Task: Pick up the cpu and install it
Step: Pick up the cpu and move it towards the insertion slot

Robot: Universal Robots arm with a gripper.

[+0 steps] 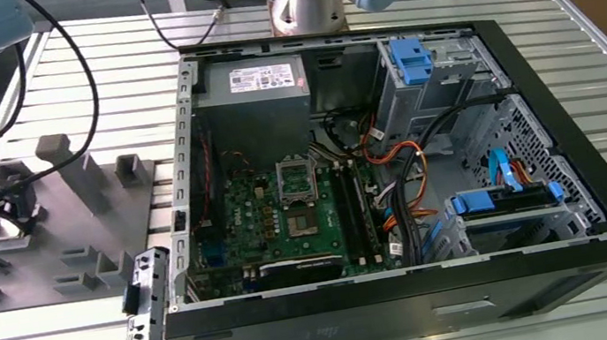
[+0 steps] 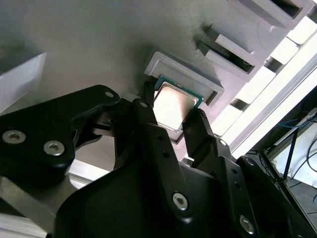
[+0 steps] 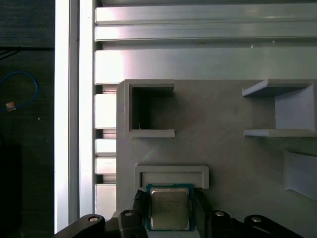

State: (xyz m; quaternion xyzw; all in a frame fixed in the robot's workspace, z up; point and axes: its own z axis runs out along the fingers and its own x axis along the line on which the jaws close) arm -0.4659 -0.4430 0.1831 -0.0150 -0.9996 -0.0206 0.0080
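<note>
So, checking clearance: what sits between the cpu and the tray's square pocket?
A raised lip beside the cpu, then bare tray, in the first wrist view.

tray lip walls cpu far edge; fingers hug both sides.

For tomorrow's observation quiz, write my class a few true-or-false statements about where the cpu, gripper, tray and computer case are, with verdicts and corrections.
1. The cpu lies on the grey tray, right at the gripper. True.
2. The computer case has its side panel closed. False: it is open, and the motherboard shows inside.
3. The cpu sits installed on the motherboard. False: it is at the grey tray, outside the case.
4. The grey tray stands to the exterior view's left of the computer case. True.
</note>
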